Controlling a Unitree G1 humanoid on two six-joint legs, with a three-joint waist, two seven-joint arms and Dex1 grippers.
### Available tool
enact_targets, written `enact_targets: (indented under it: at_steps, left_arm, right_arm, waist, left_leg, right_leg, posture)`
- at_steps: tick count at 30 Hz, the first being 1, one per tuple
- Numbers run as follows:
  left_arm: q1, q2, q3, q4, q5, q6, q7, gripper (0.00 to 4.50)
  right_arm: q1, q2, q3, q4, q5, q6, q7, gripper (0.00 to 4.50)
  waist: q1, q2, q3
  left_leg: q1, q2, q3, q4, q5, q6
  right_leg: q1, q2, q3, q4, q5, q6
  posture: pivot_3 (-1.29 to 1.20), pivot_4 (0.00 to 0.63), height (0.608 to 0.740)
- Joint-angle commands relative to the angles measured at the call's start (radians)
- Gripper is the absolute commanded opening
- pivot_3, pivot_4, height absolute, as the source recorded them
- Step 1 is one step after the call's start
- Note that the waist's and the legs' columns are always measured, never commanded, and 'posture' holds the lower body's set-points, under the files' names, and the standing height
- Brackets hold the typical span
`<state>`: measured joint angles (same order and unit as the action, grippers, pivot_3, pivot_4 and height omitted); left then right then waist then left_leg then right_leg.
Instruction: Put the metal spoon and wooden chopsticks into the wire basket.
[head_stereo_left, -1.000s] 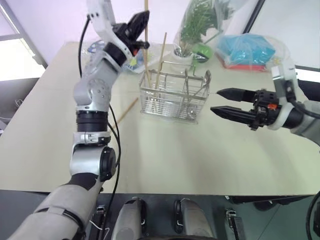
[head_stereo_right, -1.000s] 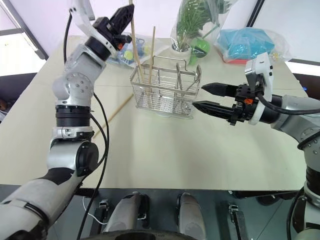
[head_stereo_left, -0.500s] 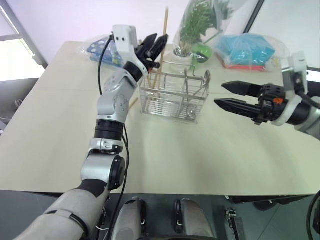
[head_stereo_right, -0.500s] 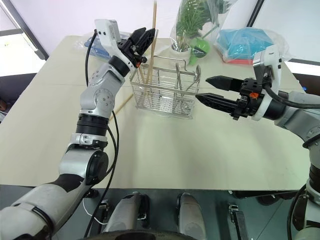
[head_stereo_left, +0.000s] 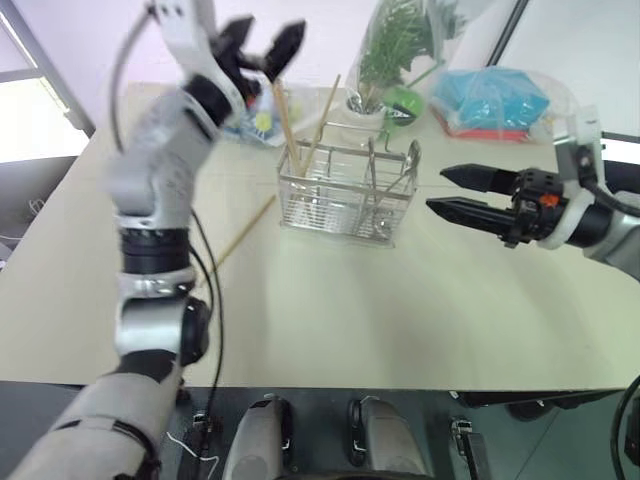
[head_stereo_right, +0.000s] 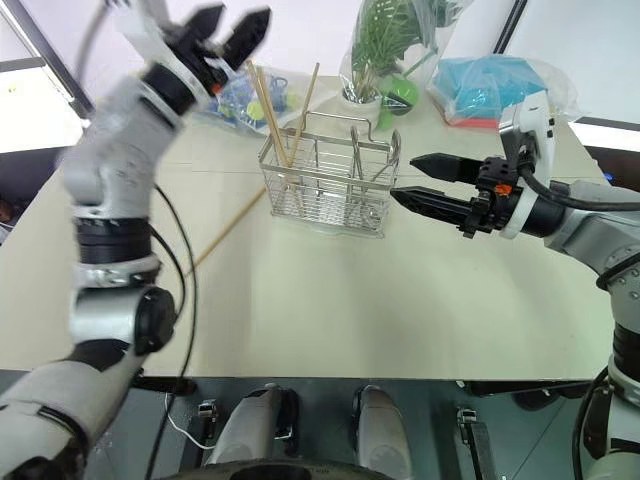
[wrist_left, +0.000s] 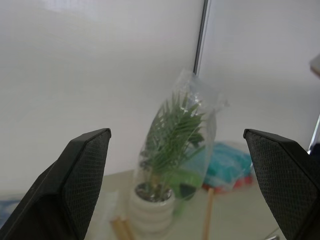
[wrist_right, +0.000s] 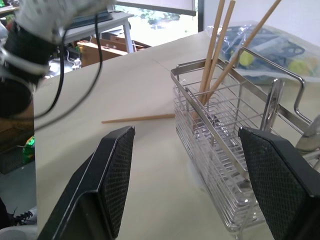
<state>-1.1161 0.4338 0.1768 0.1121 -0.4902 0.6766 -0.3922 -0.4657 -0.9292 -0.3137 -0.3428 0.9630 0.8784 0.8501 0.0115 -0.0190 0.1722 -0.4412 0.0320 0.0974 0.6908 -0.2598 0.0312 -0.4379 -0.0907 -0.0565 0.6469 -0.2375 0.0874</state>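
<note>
Three wooden chopsticks (head_stereo_left: 297, 135) we count leaning in the wire basket's (head_stereo_left: 346, 196) left compartment; a fourth (head_stereo_left: 244, 232) lies on the table (head_stereo_left: 400, 310) left of it. We log the metal spoon (head_stereo_left: 408, 165) inside, right end. Left gripper (head_stereo_left: 258, 42), spread wide, empty, above the basket; right gripper (head_stereo_left: 452, 193), parted, empty, beside it.

A: What sits at the far end of the cream table (head_stereo_left: 330, 300)?

B: A green potted plant (head_stereo_left: 392, 55) in clear wrap, white pot, green tag beside it. To its right, a blue tray (head_stereo_left: 492, 100) in clear plastic. To its left, a clear bag of coloured items (head_stereo_right: 240, 98).

A: And behind them?

B: A white wall (wrist_left: 100, 65) with a dark upright strip.
</note>
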Motion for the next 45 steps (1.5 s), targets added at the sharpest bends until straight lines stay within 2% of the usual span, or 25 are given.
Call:
enact_targets:
  at_steps: [1,4,9,18,33,39,45]
  left_arm:
    - [-0.012,0.152,-0.041,-0.026,0.013,0.165,-0.082,4.47]
    - [-0.002,0.256,-0.085,-0.004,0.043,0.277,-0.107,4.47]
    - [0.044,0.283,-0.132,0.077,0.14,0.34,-0.044,4.47]
    - [0.143,0.193,-0.122,0.078,0.144,0.42,-0.027,4.47]
    - [0.171,0.12,-0.214,0.127,0.206,0.364,-0.082,4.47]
    - [0.189,0.09,-0.276,0.242,0.266,0.305,-0.104,4.47]
    - [0.17,0.056,-0.278,0.367,0.272,0.284,-0.154,4.47]
  right_arm:
    - [-0.001,-0.016,0.003,0.002,-0.029,-0.034,0.032,3.4]
    - [-0.011,-0.013,0.018,0.019,-0.049,-0.047,0.052,3.4]
    - [-0.037,0.013,0.035,0.033,-0.061,-0.064,0.055,3.4]
    - [-0.055,0.023,0.067,0.05,-0.081,-0.076,0.073,3.4]
    - [-0.059,0.032,0.058,0.055,-0.092,-0.079,0.071,3.4]
    - [-0.056,0.034,0.049,0.033,-0.071,-0.056,0.061,3.4]
    - [-0.062,0.032,0.037,0.038,-0.056,-0.043,0.048,3.4]
  waist:
    - [-0.001,0.001,0.0]
    - [0.002,0.001,0.0]
    - [0.003,0.0,0.0]
    - [0.002,0.0,0.0]
    - [0.002,0.0,0.0]
    - [0.001,0.0,0.0]
    - [0.003,0.0,0.0]
  left_leg:
    - [0.0,0.0,0.0,0.0,0.0,0.0]
    - [0.001,0.0,0.0,0.0,0.0,0.0]
    - [0.0,0.0,0.0,0.001,0.0,0.0]
    - [-0.001,0.0,0.0,0.001,0.0,-0.001]
    - [-0.001,0.0,0.0,0.001,0.0,0.0]
    - [-0.001,0.0,0.0,0.001,0.0,0.0]
    - [-0.001,0.0,0.0,0.001,0.0,0.0]
  right_leg:
    - [0.0,0.0,0.0,0.0,0.0,0.0]
    - [0.0,0.0,0.0,0.0,0.0,0.0]
    - [0.001,0.0,0.0,0.0,0.0,0.0]
    - [0.0,0.0,0.0,0.0,0.0,0.0]
    - [0.0,0.0,0.0,0.0,0.0,0.0]
    - [-0.001,0.0,0.0,0.0,0.0,0.0]
    - [-0.001,0.0,0.0,0.001,0.0,0.0]
  posture:
    - [0.0,0.15,0.72]
    - [0.0,0.15,0.72]
    - [0.0,0.15,0.72]
    - [0.0,0.15,0.72]
    - [0.0,0.15,0.72]
    - [0.0,0.15,0.72]
    - [0.0,0.15,0.72]
